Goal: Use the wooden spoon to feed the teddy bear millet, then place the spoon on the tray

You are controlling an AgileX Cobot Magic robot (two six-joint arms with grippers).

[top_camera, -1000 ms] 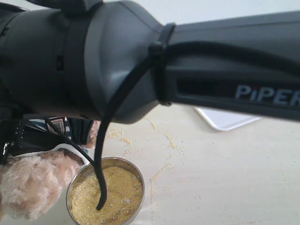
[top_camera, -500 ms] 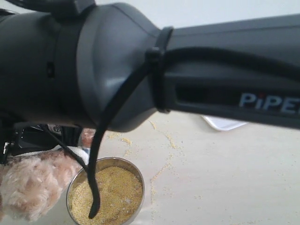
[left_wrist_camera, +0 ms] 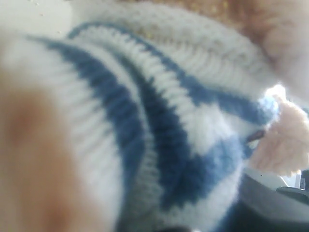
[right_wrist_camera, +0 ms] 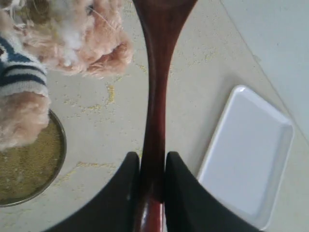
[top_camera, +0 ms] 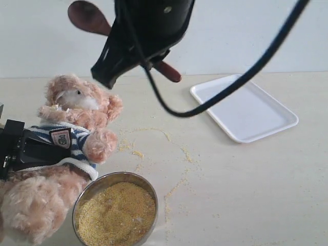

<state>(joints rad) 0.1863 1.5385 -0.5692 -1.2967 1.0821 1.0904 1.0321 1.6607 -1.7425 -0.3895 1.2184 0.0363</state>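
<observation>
The teddy bear [top_camera: 77, 102] lies at the left in its striped shirt [left_wrist_camera: 159, 125], with my left gripper [top_camera: 28, 151] clamped round its torso; the left fingers are hidden by the cloth in the left wrist view. My right gripper [right_wrist_camera: 152, 162] is shut on the handle of the wooden spoon [right_wrist_camera: 155, 92]. It holds the spoon [top_camera: 88, 18] in the air to the right of the bear's head [right_wrist_camera: 79, 34]. Millet [top_camera: 117, 215] fills a round steel bowl [right_wrist_camera: 57, 164] in front of the bear. The white tray [top_camera: 245, 108] lies at the back right, also seen as the tray [right_wrist_camera: 248, 154].
Loose millet specks [top_camera: 177, 192] trail across the pale table between bowl and tray. A black cable [top_camera: 230, 87] from the right arm hangs across the view above the tray. A pale wall stands behind the table.
The right arm, which filled the exterior view close to the camera, has pulled away and up. The spoon, the bear's head and the whole tray now show.
</observation>
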